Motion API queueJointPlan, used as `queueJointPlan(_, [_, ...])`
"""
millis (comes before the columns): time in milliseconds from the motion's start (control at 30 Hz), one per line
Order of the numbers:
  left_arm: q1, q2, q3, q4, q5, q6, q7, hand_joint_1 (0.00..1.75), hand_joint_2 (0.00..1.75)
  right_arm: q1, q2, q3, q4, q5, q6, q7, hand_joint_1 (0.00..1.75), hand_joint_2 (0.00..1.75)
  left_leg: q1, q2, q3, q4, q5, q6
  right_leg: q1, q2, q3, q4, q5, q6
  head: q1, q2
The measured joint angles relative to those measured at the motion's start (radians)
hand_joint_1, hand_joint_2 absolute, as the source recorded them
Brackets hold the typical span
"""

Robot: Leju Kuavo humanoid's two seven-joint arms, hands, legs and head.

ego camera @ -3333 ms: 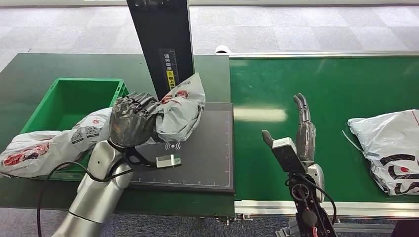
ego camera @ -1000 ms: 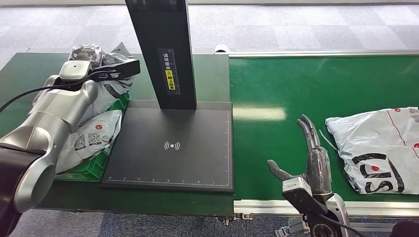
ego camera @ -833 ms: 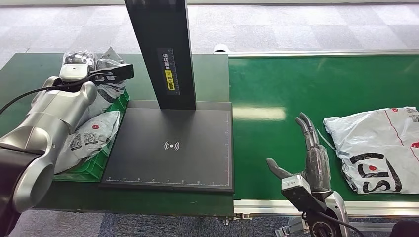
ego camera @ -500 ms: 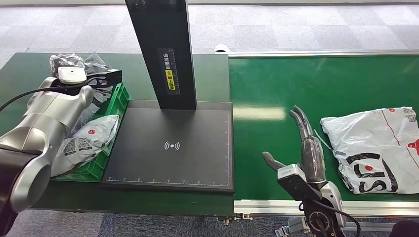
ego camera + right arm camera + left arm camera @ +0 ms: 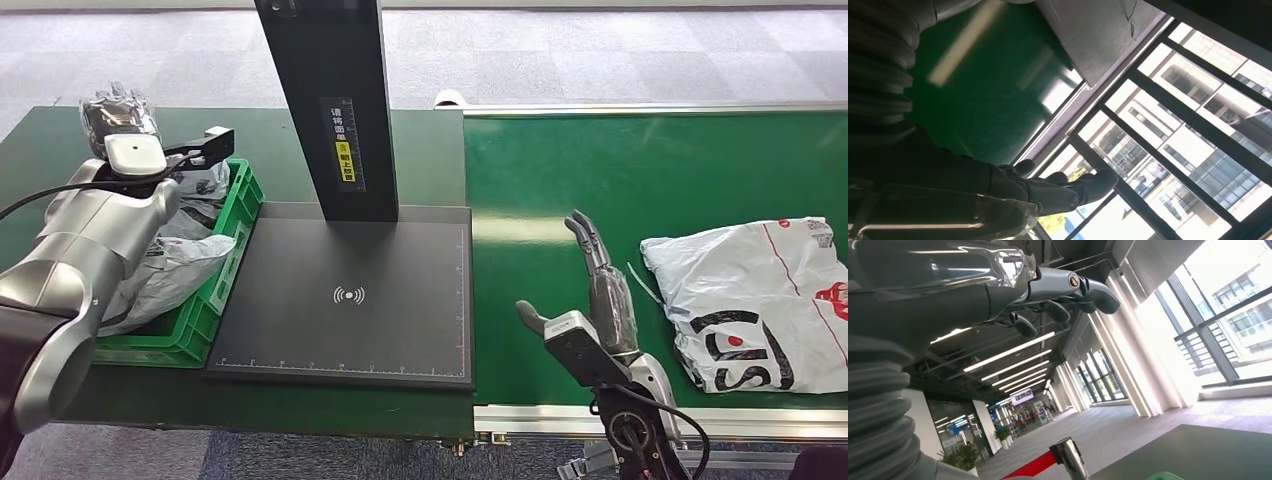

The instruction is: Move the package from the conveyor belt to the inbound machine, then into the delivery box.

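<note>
A grey package (image 5: 186, 262) lies in the green delivery box (image 5: 238, 218) at the left, with another grey bag (image 5: 205, 187) behind it. My left hand (image 5: 114, 112) is raised beyond the box's far left corner; its fingers (image 5: 1068, 287) are spread and hold nothing. On the green conveyor belt (image 5: 650, 170) lies a second grey package (image 5: 760, 300) with red and black print. My right hand (image 5: 600, 290) stands on edge just left of that package, a small gap away, fingers (image 5: 1068, 192) straight and empty. The black inbound machine plate (image 5: 350, 295) is bare.
The machine's black column (image 5: 330, 100) rises from the back of the plate, between the box and the belt. A dark green table (image 5: 420, 150) carries the box and the machine. The belt's metal rail (image 5: 540, 418) runs along the near edge.
My left arm carried the package off the plate to the box, let it go and drew back to the left. The belt package has crept left, towards my right hand, which moved slightly.
</note>
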Motion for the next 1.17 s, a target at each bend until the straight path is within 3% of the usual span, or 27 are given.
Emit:
queueJointPlan(133, [0.017,0.002,0.016,0.0,0.012,0.058,-0.006,0.0,1.75,0.007,0.0,0.0,0.013,-0.002,-0.007,-0.014,0.0,1.75,0.0,0.0,0.0,0.0,0.0,0.0,0.0,0.0,0.0,0.0,0.0,0.0,0.0,0.0])
queueJointPlan(433, [0.032,0.001,0.035,0.0,0.022,0.096,-0.012,0.0,1.75,0.018,-0.002,-0.004,0.023,-0.002,-0.014,-0.018,0.0,1.75,0.0,0.0,0.0,0.0,0.0,0.0,0.0,0.0,0.0,0.0,0.0,0.0,0.0,0.0])
queueJointPlan(533, [0.033,0.0,0.072,-0.004,0.067,0.185,-0.037,0.0,1.75,0.027,-0.002,-0.013,0.019,-0.007,-0.015,-0.019,0.0,1.75,0.0,0.0,0.0,0.0,0.0,0.0,0.0,0.0,0.0,0.0,0.0,0.0,0.0,0.0])
queueJointPlan(700, [0.043,0.0,0.187,-0.03,0.181,0.437,-0.184,0.0,1.75,0.047,-0.002,-0.033,-0.007,-0.035,-0.015,-0.02,0.0,1.75,0.0,0.0,0.0,0.0,0.0,0.0,0.0,0.0,0.0,0.0,0.0,0.0,0.0,0.0])
queueJointPlan(933, [0.063,-0.002,0.276,-0.043,0.203,0.486,-0.222,0.0,1.75,0.078,-0.002,-0.049,-0.034,-0.041,-0.015,-0.02,0.0,1.75,0.0,0.001,0.0,0.0,0.0,0.0,0.0,0.0,0.0,0.0,0.0,0.0,0.0,0.0])
queueJointPlan(1033, [0.088,-0.011,0.31,-0.063,0.278,0.588,-0.346,0.0,1.75,0.101,-0.002,-0.054,-0.05,-0.041,-0.029,-0.034,0.0,1.75,0.0,0.0,0.001,0.0,0.0,0.0,0.0,0.0,0.0,0.0,0.0,0.0,0.0,0.0])
queueJointPlan(1133, [0.153,-0.037,0.384,-0.121,0.469,0.723,-0.629,0.0,1.75,0.148,-0.002,-0.061,-0.085,-0.054,-0.051,-0.066,0.0,1.75,-0.001,0.0,0.001,0.0,0.0,0.0,-0.001,0.0,0.0,0.0,0.0,0.0,0.0,0.0])
queueJointPlan(1167, [0.167,-0.043,0.398,-0.133,0.506,0.738,-0.681,0.0,1.75,0.155,-0.002,-0.063,-0.091,-0.058,-0.054,-0.072,0.0,1.75,-0.001,0.001,0.001,0.0,-0.001,0.0,-0.001,0.0,0.0,0.0,0.0,0.0,0.0,0.0])
